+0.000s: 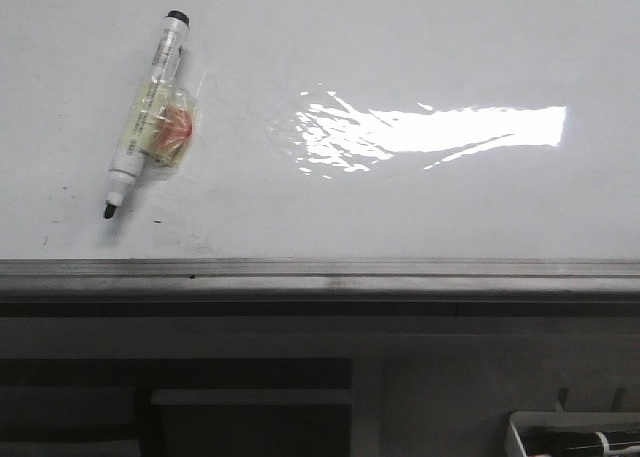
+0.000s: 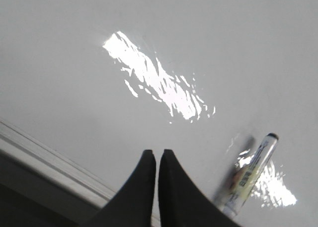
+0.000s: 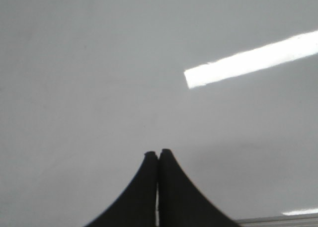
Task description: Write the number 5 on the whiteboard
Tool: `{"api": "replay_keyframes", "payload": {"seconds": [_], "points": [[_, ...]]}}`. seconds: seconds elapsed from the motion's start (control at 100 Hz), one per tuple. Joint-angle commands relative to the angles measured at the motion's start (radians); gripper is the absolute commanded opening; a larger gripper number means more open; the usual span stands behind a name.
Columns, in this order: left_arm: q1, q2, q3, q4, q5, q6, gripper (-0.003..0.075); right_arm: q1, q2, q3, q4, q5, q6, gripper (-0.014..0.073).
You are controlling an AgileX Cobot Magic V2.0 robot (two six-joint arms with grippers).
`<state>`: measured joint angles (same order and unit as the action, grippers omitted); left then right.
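Note:
The whiteboard is a glossy white flat board with a bright glare patch and a grey edge rail. No number 5 shows on it, only a few tiny black specks. An uncapped marker with a taped wad on its barrel lies on the board at the left, tip toward the rail. It also shows in the left wrist view. My left gripper is shut and empty above the board, apart from the marker. My right gripper is shut and empty above bare board. Neither gripper shows in the front view.
The rail runs along the board's near edge. Below it is a dark frame. A white bin stands at the lower right.

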<state>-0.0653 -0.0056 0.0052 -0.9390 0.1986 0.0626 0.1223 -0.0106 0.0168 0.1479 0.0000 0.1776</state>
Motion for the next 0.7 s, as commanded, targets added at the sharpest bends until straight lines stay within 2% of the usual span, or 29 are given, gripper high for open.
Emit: {"api": "replay_keyframes", "payload": {"seconds": [0.0, 0.08, 0.17, 0.26, 0.37, 0.42, 0.47, 0.53, 0.57, 0.62, 0.69], "points": [[0.003, -0.027, 0.015, -0.121, -0.069, -0.007, -0.0020, 0.000, -0.019, 0.021, 0.086, -0.083, 0.000, -0.0064], [0.001, -0.027, -0.010, -0.120, -0.067, 0.003, -0.0020, 0.000, -0.017, 0.000, 0.176, -0.092, 0.000, -0.0064], [0.001, -0.025, -0.065, -0.053, -0.049, 0.065, -0.0020, 0.000, -0.017, -0.053, 0.182, -0.071, 0.000, -0.0064], [0.001, 0.014, -0.158, 0.062, -0.010, 0.133, -0.0020, 0.000, -0.007, -0.121, 0.153, 0.011, -0.006, -0.0063], [0.001, 0.119, -0.305, 0.274, 0.091, 0.161, -0.0005, 0.000, 0.043, -0.220, 0.056, 0.156, -0.013, -0.0057], [0.001, 0.197, -0.371, 0.347, 0.147, 0.161, 0.0041, 0.000, 0.072, -0.261, 0.034, 0.208, -0.024, -0.0057], [0.001, 0.271, -0.432, 0.393, 0.204, 0.168, 0.0120, 0.000, 0.103, -0.296, 0.034, 0.243, -0.060, -0.0034], [0.001, 0.356, -0.496, 0.402, 0.272, 0.212, 0.0257, 0.000, 0.137, -0.331, 0.034, 0.270, -0.077, 0.0015], [0.001, 0.418, -0.529, 0.400, 0.308, 0.238, 0.0346, 0.000, 0.161, -0.352, 0.034, 0.286, -0.084, 0.0076], [0.001, 0.487, -0.555, 0.388, 0.361, 0.269, 0.0418, 0.000, 0.186, -0.371, 0.036, 0.297, -0.097, 0.0159], [-0.017, 0.561, -0.567, 0.360, 0.386, 0.324, 0.0440, 0.001, 0.217, -0.386, 0.038, 0.315, -0.101, 0.0274]]}}
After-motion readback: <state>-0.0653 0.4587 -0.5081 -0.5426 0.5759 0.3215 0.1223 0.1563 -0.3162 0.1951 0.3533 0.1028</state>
